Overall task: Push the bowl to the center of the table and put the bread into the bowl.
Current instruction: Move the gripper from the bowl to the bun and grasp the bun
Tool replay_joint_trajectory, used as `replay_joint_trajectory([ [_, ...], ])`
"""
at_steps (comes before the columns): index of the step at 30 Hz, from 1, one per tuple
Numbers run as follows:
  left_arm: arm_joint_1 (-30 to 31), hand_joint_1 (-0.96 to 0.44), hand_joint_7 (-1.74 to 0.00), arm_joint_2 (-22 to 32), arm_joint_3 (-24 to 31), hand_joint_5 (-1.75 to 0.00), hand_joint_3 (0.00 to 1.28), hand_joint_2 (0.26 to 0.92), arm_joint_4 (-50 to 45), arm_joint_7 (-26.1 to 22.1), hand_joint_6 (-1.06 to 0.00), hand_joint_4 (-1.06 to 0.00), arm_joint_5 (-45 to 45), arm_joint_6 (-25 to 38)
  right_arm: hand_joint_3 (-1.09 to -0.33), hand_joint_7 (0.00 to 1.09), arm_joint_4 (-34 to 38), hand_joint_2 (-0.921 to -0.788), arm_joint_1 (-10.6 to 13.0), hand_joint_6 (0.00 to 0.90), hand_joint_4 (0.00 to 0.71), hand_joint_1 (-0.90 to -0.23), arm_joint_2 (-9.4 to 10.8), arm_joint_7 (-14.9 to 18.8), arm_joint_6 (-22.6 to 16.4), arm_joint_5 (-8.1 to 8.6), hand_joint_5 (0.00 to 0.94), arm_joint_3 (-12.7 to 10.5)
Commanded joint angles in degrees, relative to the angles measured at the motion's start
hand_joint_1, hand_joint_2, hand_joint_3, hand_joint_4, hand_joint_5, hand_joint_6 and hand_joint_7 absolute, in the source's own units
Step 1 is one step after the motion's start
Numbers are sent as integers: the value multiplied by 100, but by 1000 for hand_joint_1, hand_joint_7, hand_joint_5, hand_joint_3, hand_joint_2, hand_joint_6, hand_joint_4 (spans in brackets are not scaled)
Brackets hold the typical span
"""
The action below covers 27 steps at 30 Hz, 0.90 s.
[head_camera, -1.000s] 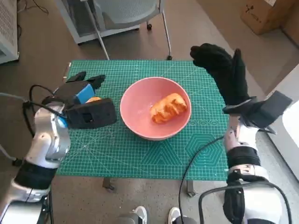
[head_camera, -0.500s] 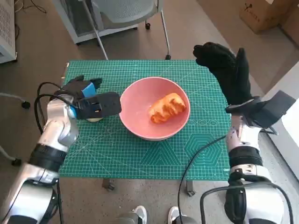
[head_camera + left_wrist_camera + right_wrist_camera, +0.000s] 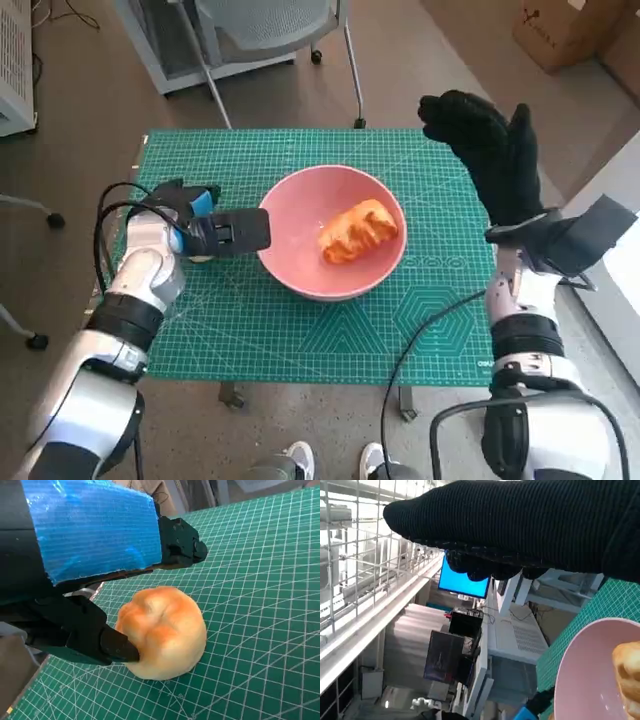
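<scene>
I am lowering my open left hand point(image 3: 95, 575) to the bun point(image 3: 162, 632); my right hand point(image 3: 490, 155) is hanging spread, clear of the bowl point(image 3: 300, 215).

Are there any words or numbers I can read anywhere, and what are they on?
None can be read.
Green cutting mat: pale printed marks beside the pink bowl, too small and blurred to read.
Cardboard box: no legible label.
Blue screen: glows, but no text is legible.
</scene>
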Motion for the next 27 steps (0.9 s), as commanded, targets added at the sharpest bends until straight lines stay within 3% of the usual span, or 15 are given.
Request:
replay_joint_trajectory([
  [1,-144,87,0,-63,65,-5,106,868,440,64,-161,-13,-191,-76,-661,6,70,-921,157,342,214,-659,-35,5,39,4,2,-36],
  [6,-254,52,-1,-119,87,-17,100,858,767,141,-160,-50,-312,-187,-663,3,67,-921,170,338,209,-650,-26,42,21,23,0,-61],
  [10,-291,99,-12,-167,53,-25,106,868,983,279,-185,-93,-380,-366,-665,2,68,-921,164,338,207,-645,-30,39,22,9,0,-58],
  [12,-292,107,-19,-183,22,-93,111,876,1085,362,-207,-236,-386,-503,-665,2,67,-921,162,337,205,-646,-32,46,30,12,0,-61],
  [13,-294,194,-23,-187,8,-588,169,892,1132,396,-225,-312,-387,-568,-666,2,64,-921,162,337,203,-649,-32,50,32,13,0,-62],
  [15,-284,270,-28,-188,15,-1023,230,899,1193,457,-251,-383,-412,-671,-666,1,54,-921,163,336,202,-653,-33,65,42,27,0,-70],
  [17,-250,322,-25,-179,36,-1290,310,873,1208,534,-290,-443,-442,-740,-666,1,45,-921,164,336,200,-657,-35,93,53,50,0,-86],
  [20,-197,345,-26,-177,43,-1383,369,839,1212,683,-335,-488,-461,-793,-667,1,36,-921,169,336,200,-664,-34,141,60,81,0,-112],
  [24,-132,354,-65,-195,-27,-1382,236,899,1224,977,-512,-534,-409,-853,-668,1,50,-921,165,336,199,-668,-39,180,80,106,0,-143],
  [26,-99,357,-263,-197,-33,-1360,198,910,1225,1121,-594,-558,-416,-908,-669,1,54,-921,166,337,199,-669,-36,204,90,121,0,-159],
  [27,-87,228,-573,-198,-34,-1350,170,914,1227,1178,-593,-575,-424,-933,-669,1,56,-921,167,337,199,-669,-33,217,93,127,0,-166],
])
